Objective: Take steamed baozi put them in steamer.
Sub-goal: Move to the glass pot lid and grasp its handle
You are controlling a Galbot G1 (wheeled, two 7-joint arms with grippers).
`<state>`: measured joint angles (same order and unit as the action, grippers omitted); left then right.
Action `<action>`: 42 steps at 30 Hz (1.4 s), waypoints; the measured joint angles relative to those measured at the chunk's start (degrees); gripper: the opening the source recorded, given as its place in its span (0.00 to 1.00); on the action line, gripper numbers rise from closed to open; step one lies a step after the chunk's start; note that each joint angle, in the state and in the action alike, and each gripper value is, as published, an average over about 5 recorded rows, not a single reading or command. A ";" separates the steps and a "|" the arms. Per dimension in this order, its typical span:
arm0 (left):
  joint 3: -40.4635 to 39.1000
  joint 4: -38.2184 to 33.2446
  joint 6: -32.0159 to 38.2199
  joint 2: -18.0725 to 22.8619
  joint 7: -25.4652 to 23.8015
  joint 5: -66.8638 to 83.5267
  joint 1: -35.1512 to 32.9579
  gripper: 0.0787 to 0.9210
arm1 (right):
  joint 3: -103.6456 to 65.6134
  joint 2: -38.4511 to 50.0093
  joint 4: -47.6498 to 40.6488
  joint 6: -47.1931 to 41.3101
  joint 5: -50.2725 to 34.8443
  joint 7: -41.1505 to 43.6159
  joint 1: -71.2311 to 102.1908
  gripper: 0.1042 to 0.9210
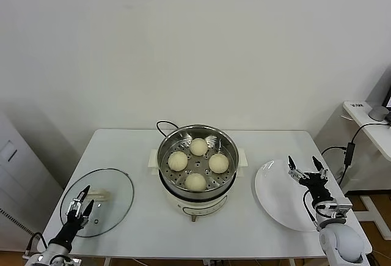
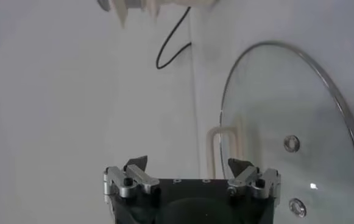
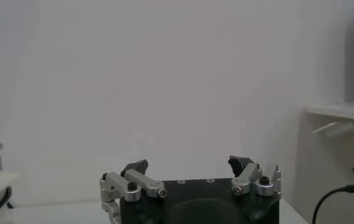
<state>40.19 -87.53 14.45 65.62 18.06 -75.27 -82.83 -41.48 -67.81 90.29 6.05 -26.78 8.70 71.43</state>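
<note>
left gripper (image 1: 81, 200) near-left over glass lid (image 1: 113, 194), fingers apart, empty | right gripper (image 1: 307, 170) near-right over white plate (image 1: 275, 199), fingers spread, empty | table (image 1: 134, 150) centre: steamer (image 1: 168, 145), all four steamed baozi (image 1: 195, 181) inside | black cord (image 1: 164, 125) behind

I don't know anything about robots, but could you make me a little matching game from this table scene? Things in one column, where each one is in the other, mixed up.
Things:
1. steamed baozi
2. glass lid
3. white plate
4. steamer

Places:
A. lying flat on the table's left side, by the left gripper
B. centre of the table, on a cream cooker base
C. on the table's right side, under the right gripper
D. four together on the perforated steel floor

Pairs: 1-D, 2-A, 3-C, 4-B
</note>
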 measured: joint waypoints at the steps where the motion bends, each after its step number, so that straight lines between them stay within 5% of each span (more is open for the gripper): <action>1: 0.01 0.34 -0.03 0.12 0.07 -0.32 0.44 0.88 | 0.03 0.00 -0.21 0.04 0.12 0.09 -0.06 0.88; 19: -1.17 5.11 -0.38 1.44 0.25 -1.91 6.57 0.86 | 0.38 0.21 -3.45 0.36 1.27 0.48 -2.15 0.88; 42: -0.06 2.58 -0.21 0.74 -1.10 0.62 5.96 0.09 | -0.80 0.51 -3.98 0.12 1.27 0.63 -2.85 0.88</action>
<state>40.12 -84.95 14.24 66.36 16.96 -74.66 -76.87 -42.29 -67.30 86.31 6.17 -25.50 9.33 68.58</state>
